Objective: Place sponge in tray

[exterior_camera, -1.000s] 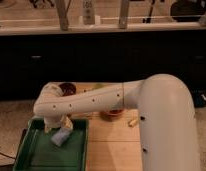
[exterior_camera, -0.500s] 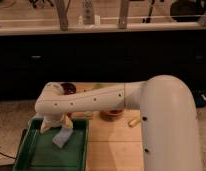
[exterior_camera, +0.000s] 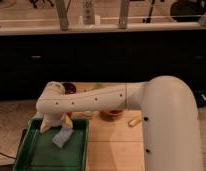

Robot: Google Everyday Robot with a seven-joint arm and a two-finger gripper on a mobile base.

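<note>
The dark green tray (exterior_camera: 31, 155) sits on the left end of the wooden table. The pale blue-grey sponge (exterior_camera: 62, 136) lies on the tray floor near its far right part. My gripper (exterior_camera: 56, 123) hangs over the tray's far edge, just above and behind the sponge. Its tan fingers (exterior_camera: 46, 125) are spread apart and hold nothing. The white arm reaches in from the right and hides the table behind it.
A small round brown bowl (exterior_camera: 69, 88) stands behind the arm at the table's back. Another brownish bowl (exterior_camera: 112, 113) shows under the arm. A small yellowish piece (exterior_camera: 134, 121) lies to its right. A dark counter wall runs behind the table.
The gripper has stayed at the same height above the sponge with its fingers spread. The sponge has settled flat on the tray floor and stays there.
</note>
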